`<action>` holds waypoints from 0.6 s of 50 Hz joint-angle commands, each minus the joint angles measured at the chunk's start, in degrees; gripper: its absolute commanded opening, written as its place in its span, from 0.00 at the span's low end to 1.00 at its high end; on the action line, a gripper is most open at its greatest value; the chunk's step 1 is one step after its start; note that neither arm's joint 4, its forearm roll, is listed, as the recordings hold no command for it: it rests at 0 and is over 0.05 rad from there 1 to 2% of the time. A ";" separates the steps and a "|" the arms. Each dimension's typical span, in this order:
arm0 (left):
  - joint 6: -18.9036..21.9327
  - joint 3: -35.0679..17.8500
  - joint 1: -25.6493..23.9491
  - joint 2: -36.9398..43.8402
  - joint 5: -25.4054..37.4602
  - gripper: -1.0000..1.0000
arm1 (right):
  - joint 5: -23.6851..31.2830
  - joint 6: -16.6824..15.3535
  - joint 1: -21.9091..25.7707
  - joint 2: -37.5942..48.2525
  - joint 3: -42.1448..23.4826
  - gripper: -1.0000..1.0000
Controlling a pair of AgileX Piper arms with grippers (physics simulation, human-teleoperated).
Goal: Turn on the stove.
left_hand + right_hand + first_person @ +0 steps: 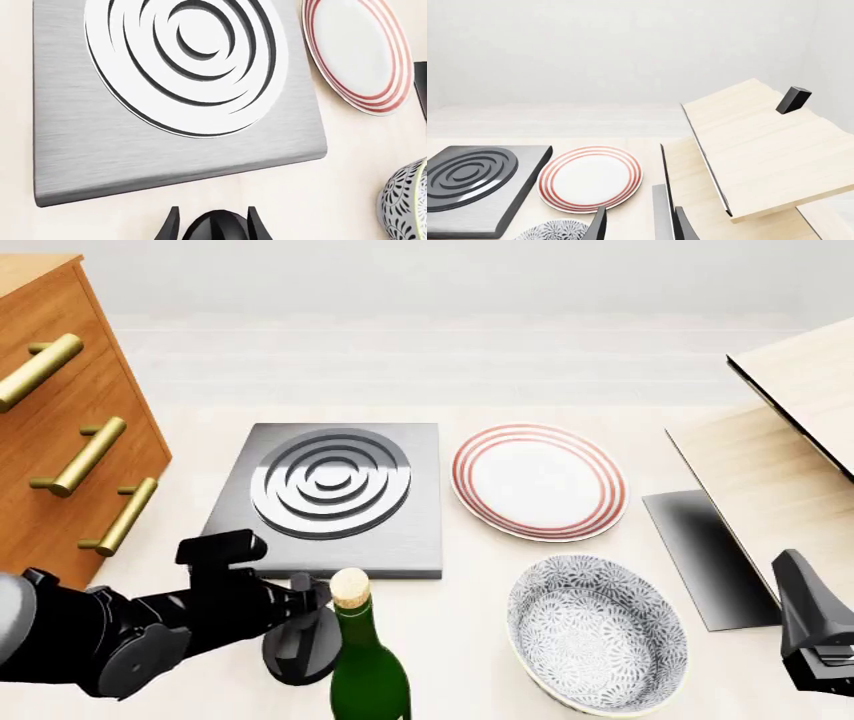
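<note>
The left hand (pixel 213 227) straddled the stove's (pixel 400 525) black knob (pixel 215 227), seemingly gripping it (right hand (pixel 640 225) idle, open); a steady, centred twist looked best.

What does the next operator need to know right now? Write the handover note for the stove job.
Left gripper: fingers on either side of the black knob, just in front of the stove slab; whether it actually grips cannot be told.
Right gripper: idle at the right, nothing between its fingers, looks open.
Nearby: green bottle stands right beside the knob; red-ringed plate and patterned bowl lie to the right.
Done: left arm is at the knob.
Left: turn the knob, minding the bottle.
</note>
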 commanded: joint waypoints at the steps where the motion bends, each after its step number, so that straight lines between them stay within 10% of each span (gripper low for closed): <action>1: 9.65 0.92 7.69 -2.26 4.72 1.00 | 0.01 0.00 0.00 -0.02 0.00 1.00; 30: 10.76 2.06 9.99 -7.99 8.38 1.00 | -0.01 0.00 0.00 0.02 0.00 1.00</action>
